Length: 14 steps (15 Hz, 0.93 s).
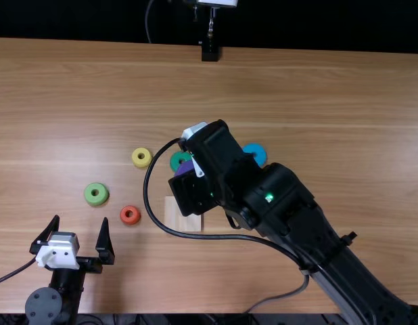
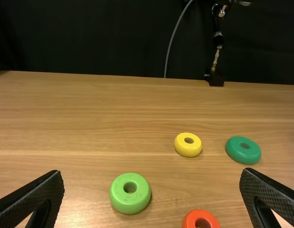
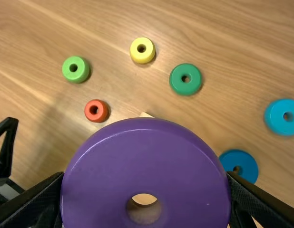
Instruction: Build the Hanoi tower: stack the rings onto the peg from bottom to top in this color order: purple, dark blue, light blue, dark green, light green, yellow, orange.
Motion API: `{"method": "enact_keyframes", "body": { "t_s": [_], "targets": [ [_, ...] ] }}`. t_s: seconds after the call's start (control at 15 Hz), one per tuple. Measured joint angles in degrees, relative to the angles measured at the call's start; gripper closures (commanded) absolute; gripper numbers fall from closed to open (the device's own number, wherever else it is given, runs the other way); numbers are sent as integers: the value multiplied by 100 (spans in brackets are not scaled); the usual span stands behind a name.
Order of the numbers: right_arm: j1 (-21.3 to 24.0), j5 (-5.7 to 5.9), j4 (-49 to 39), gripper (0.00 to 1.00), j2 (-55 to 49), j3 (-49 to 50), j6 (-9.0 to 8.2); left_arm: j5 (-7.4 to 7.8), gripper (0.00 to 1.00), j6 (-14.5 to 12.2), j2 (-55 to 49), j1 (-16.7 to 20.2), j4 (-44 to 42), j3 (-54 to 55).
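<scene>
The right gripper (image 1: 197, 168) is over the table's middle in the top view, holding the purple ring (image 1: 184, 167). In the right wrist view the right gripper (image 3: 145, 176) is shut on the purple ring (image 3: 147, 161), partly covering the pale wooden base (image 3: 145, 115). The arm partly hides that base (image 1: 174, 217); its peg is hidden. Open and holding nothing, the left gripper (image 1: 80, 221) stands at lower left; left wrist view: left gripper (image 2: 151, 173). Loose rings: light green (image 1: 96, 194), orange (image 1: 130, 215), yellow (image 1: 141, 158), dark green (image 1: 180, 160), light blue (image 1: 255, 154), dark blue (image 3: 240, 165).
The right arm and its looping cable extend over the table from the lower right. A black stand (image 1: 209, 51) is at the far edge. In the right wrist view, part of the left arm's gripper (image 3: 5, 147) appears at the left edge.
</scene>
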State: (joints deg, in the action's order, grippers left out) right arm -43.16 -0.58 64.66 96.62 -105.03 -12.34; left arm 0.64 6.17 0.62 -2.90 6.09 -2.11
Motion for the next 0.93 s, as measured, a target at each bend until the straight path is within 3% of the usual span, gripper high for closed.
{"method": "enact_keyframes", "body": {
  "t_s": [0.93],
  "targets": [
    [-223,4,-37,100,590,0,4,0,0,2,0,0,0,-2]
  ]
}}
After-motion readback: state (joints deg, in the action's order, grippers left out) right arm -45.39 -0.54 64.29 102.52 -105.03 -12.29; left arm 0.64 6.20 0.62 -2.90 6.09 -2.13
